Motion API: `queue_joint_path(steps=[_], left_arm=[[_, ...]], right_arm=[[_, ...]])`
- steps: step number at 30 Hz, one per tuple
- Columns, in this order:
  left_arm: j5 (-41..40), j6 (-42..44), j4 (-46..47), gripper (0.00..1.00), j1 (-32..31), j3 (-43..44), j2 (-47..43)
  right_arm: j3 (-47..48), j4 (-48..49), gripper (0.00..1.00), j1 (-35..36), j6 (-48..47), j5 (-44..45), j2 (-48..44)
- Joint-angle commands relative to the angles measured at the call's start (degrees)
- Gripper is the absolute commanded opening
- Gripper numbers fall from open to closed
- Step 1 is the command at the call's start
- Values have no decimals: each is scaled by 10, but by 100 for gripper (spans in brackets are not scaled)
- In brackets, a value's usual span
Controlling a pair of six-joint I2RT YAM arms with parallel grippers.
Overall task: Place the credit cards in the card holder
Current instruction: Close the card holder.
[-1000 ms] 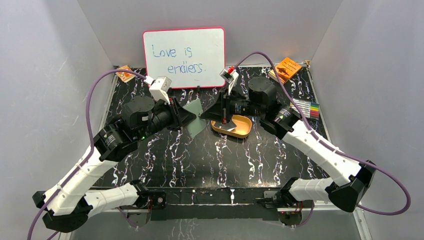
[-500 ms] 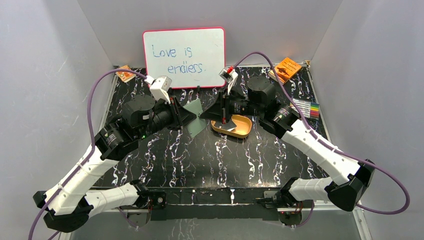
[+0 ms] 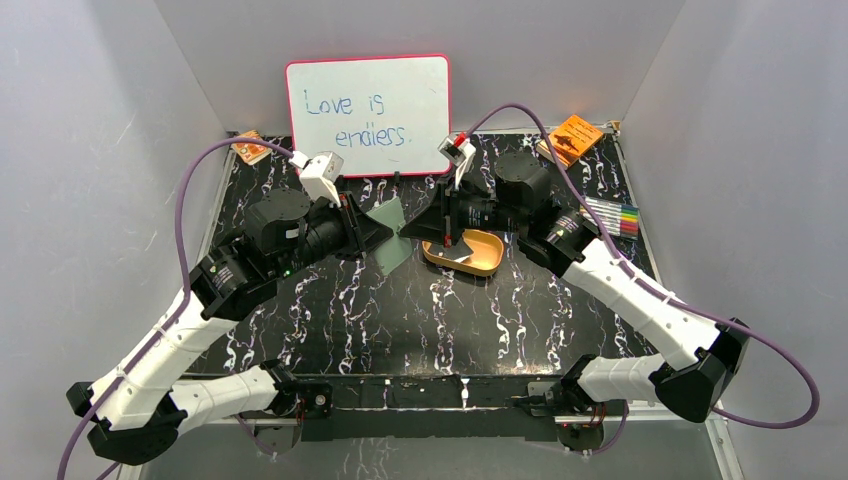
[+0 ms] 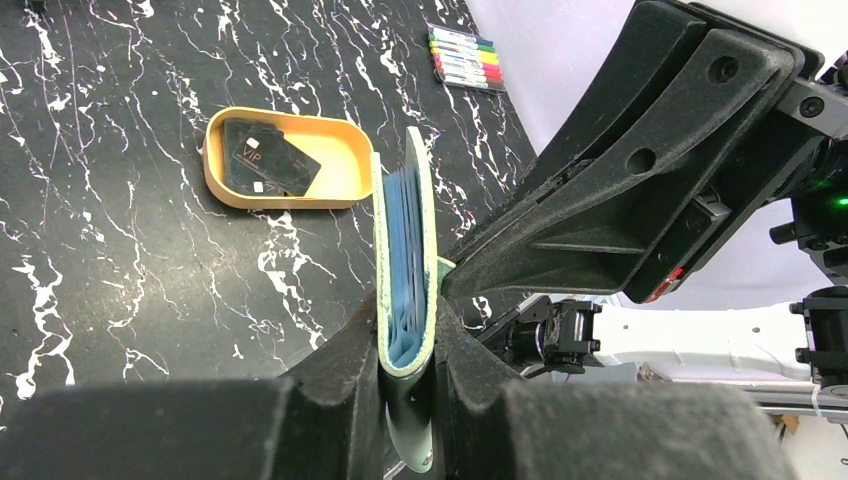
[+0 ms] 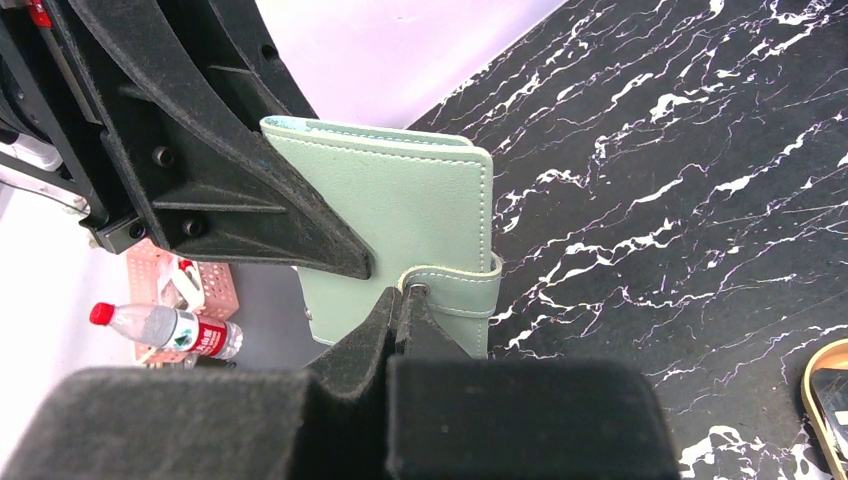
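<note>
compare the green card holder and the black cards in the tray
Colour: the card holder is sage green, the credit cards black. Pose: the card holder is lifted on edge, the credit cards lie flat in the tan tray. Thickness: the card holder is thicker than the credit cards. Both are rectangular.

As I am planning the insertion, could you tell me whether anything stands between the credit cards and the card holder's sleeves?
Yes: the card holder itself is barely open, clamped in the left tool, with the right tool pinching its snap strap. The credit cards lie uncovered in the tray.
</note>
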Motion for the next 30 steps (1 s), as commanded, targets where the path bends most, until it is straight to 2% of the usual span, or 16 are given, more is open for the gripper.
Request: queue_joint_path(steps=[1,30], left_arm=[[103,-29,102,0,-13,26,1],[146,-65,144,0,-12,28,-3]], right_arm=[[17,34,0,17,15,-14,18],[15,46,0,17,40,-36,35]])
